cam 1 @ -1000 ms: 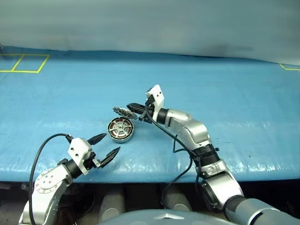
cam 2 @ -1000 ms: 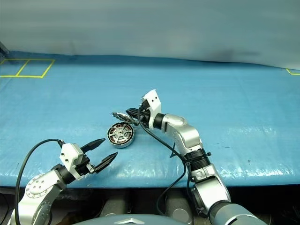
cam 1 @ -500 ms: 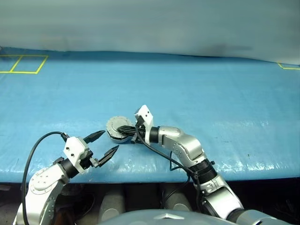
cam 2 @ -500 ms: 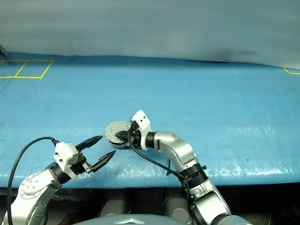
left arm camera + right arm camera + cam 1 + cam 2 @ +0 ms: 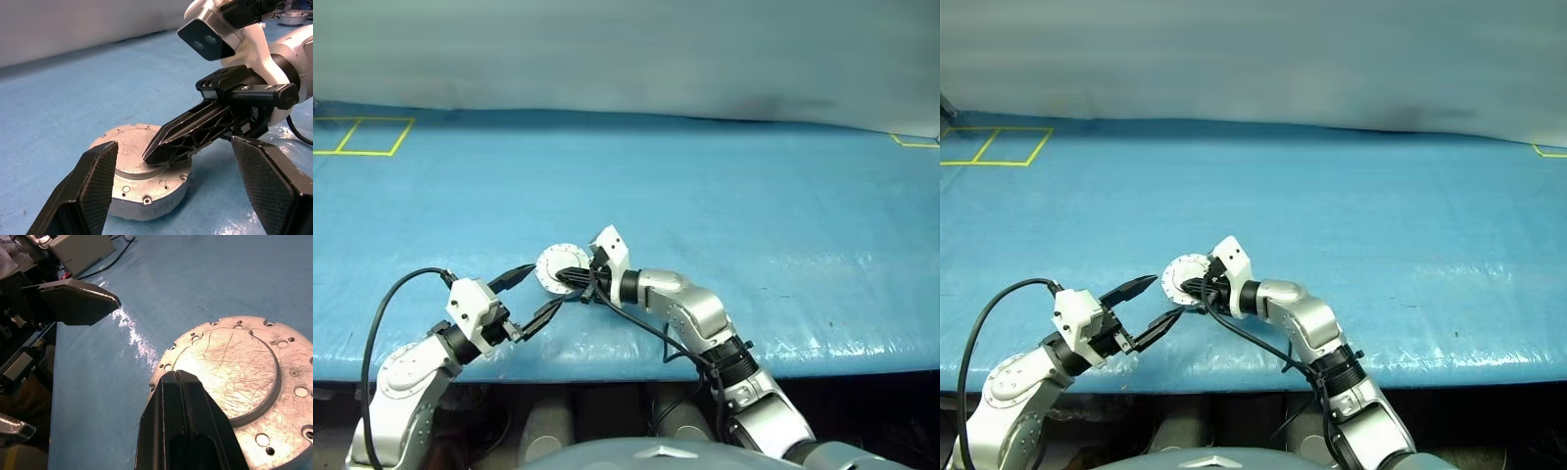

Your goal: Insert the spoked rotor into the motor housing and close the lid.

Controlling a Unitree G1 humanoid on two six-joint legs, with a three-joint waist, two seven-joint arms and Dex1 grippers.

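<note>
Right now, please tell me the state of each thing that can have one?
lid: closed flat over the housing, plain outer face up.
right gripper: fingers shut, tips on the lid's raised centre.
left gripper: fingers open, beside the closed motor, holding nothing.

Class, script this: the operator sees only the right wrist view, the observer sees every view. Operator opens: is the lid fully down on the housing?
Observer: Yes, from the side the lid lies flat on the motor housing, no gap on the visible side.
Operator: Where does my tip touch?
Observer: The right gripper, shut, rests on the lid's raised centre.
Operator: And the other arm?
Observer: The left gripper is open, pointing at the housing from beside it.
</note>
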